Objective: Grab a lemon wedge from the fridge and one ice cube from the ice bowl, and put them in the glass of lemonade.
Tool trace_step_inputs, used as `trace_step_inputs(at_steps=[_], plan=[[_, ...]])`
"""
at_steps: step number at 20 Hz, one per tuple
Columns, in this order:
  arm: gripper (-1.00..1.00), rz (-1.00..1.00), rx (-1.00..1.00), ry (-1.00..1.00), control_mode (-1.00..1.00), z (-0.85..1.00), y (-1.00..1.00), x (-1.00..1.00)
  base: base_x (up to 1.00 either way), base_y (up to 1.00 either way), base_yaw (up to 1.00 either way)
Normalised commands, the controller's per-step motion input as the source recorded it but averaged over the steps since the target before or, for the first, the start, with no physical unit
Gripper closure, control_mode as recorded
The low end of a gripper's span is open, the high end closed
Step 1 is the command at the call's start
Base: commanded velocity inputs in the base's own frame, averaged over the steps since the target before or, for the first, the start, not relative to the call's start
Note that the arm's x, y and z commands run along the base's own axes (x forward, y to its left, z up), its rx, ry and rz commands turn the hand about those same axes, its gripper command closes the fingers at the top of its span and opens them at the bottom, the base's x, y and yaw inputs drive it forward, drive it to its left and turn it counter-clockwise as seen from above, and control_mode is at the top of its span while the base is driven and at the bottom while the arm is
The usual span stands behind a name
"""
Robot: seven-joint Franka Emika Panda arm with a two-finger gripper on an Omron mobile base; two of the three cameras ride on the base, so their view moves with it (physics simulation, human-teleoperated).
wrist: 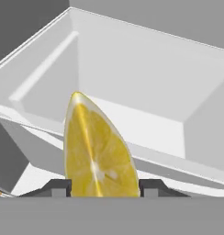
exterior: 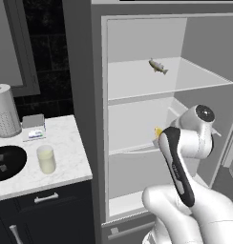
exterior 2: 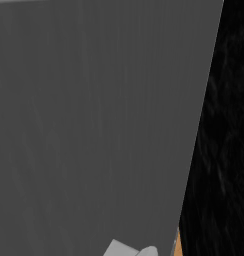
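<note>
White shelves of the open fridge (exterior: 137, 90) frame the lemon wedge (wrist: 99, 149), held between the end effector (wrist: 104, 187) fingers at the middle shelf's front edge. Best to back straight out, level, then swing toward the glass of lemonade (exterior: 46, 158) near the tabletop's front edge.

Matt grey fridge (exterior: 85, 95) w/ smooth white shelves (exterior: 137, 81), glossy black ice bowl (exterior: 15, 164), marble-look counter (exterior: 66, 143), moist pulpy lemon wedge (wrist: 98, 151)
</note>
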Motion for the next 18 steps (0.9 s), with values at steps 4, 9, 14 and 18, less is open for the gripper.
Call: trace_step_inputs(at_steps=[4, 9, 14, 18], plan=[[1.0, -0.05, -0.07, 0.02, -1.0, 0.53, 0.01, -0.11, 0.0, 0.0, 0.0], [1.0, -0.03, -0.01, -0.03, -1.0, 0.29, 0.01, -0.17, 0.0, 0.0, 0.0], [1.0, -0.01, 0.0, -0.06, -1.0, 0.31, 0.0, -0.27, 0.0, 0.0, 0.0], [1.0, -0.01, 0.0, -0.06, -1.0, 0.39, 0.09, -0.24, 0.0, 0.0, 0.0]])
